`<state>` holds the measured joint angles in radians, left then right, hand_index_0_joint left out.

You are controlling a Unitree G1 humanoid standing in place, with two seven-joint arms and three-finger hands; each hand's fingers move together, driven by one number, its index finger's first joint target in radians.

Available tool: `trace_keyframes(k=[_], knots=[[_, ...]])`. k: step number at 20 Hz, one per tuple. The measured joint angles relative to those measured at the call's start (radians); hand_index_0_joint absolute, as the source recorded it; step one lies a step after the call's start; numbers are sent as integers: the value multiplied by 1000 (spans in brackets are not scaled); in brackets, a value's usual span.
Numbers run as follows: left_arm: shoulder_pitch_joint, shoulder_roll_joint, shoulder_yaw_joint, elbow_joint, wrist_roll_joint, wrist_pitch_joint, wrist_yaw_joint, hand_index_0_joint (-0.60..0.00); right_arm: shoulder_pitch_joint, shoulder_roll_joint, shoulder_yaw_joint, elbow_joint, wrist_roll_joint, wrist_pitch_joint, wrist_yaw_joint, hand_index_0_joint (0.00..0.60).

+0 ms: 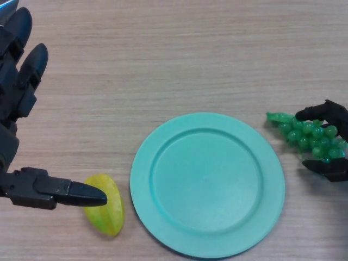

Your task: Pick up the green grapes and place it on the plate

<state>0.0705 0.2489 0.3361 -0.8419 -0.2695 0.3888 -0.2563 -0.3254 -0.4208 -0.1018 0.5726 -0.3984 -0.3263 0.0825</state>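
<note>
Green grapes (310, 137) pinched in right hand (333, 142) fingers (315, 113) — just beside plate (206, 185) rim.

Grapes (311, 137) right of plate (163, 217), starfruit (109, 216) left.

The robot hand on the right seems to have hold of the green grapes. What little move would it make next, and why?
Probably a short lift, then a carry toward the plate. The right robot hand already has its fingers curled round the green grapes, which lie on the table beside the plate's right edge, not on it. The plate's middle is bare. The left robot hand hangs open over by the yellow fruit.
</note>
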Motion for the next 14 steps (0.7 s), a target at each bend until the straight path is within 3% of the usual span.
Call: trace_keyframes(k=[6,9,12,14], knots=[[8,-6,0,0,10,-2,0,0,23,0,9,-190,-9,134,28,600],[7,-6,1,0,7,-3,-2,0,30,10,-8,-438,135,299,113,600],[3,-6,38,0,4,-3,-9,0,58,62,-12,-763,312,540,141,600],[4,-6,39,1,4,-3,-9,0,92,93,16,-937,353,692,161,600]])
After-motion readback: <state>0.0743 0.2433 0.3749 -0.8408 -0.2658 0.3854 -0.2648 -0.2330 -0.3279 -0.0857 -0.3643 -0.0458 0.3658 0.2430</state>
